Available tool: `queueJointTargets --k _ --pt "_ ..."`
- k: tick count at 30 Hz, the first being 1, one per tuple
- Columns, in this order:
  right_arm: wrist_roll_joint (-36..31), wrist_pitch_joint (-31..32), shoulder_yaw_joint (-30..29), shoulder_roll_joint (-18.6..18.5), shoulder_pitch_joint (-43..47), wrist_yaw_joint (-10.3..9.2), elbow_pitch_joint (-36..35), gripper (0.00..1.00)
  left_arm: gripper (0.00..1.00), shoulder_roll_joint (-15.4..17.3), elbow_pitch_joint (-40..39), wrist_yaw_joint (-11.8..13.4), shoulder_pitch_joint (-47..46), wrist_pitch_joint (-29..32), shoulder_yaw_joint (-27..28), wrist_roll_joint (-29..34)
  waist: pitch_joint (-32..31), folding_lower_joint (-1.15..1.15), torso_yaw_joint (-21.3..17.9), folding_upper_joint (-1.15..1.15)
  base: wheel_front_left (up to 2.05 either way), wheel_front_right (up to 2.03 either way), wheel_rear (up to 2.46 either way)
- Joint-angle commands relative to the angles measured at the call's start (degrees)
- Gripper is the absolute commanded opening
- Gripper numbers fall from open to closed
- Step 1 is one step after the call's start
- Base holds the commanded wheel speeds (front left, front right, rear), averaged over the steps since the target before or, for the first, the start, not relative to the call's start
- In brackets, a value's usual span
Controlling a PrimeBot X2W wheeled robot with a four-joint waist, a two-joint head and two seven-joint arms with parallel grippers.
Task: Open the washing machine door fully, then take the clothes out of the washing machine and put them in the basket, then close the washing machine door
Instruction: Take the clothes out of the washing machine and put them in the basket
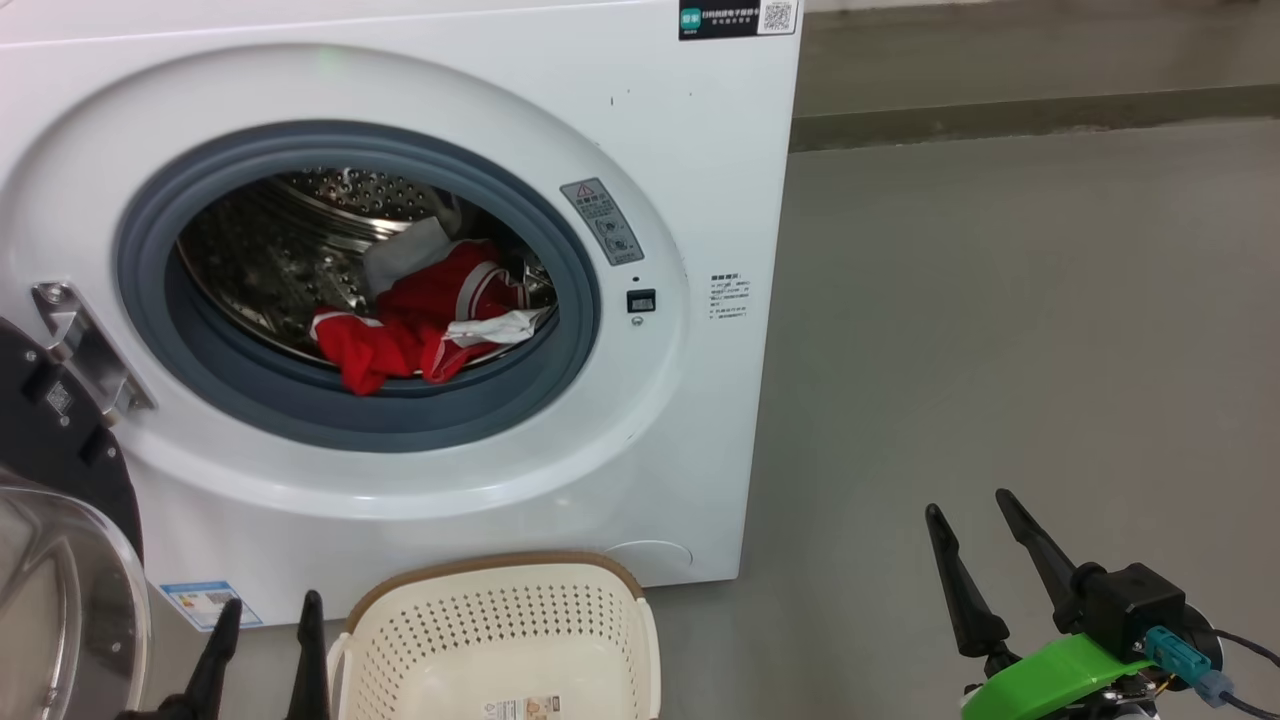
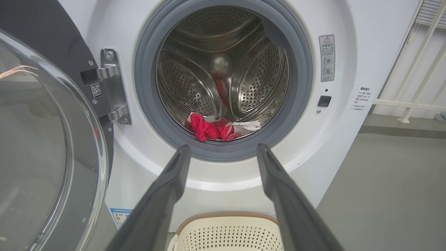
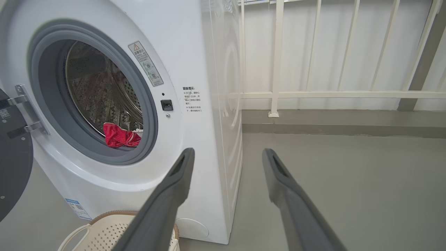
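Grey floor (image 1: 1000, 350) surrounds the washing machine (image 1: 700, 200). Left gripper (image 2: 223, 146) gapes wide, empty; the clothes (image 2: 212, 129) lie straight ahead of it, the basket (image 2: 223, 215) below it. Reach in low, clear the rubber ring (image 2: 144, 87), and pinch the thickest red fold.

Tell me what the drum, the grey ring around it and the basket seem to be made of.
The drum looks like polished steel: shiny, reflective, with punched holes. The ring appears to be matte grey rubber, dull and smooth. The basket seems cream plastic, its wall perforated; the brown rim looks woven but may be moulded.
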Motion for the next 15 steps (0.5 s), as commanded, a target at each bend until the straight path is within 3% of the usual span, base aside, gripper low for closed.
queueJointTargets --k 1,15 --pt "0.63 -0.38 1.49 -0.78 -1.93 0.02 -1.52 1.00 1.00 0.43 -0.84 -0.46 -3.67 -0.70 2.46 0.41 0.55 0.00 0.21 0.00 0.00 0.00 0.00" --pt "0.05 -0.38 1.79 -1.53 -4.43 0.02 -2.57 1.00 1.00 0.62 4.69 -0.66 -16.08 -0.70 1.41 0.23 7.63 0.00 1.76 0.00 0.00 0.00 0.00"
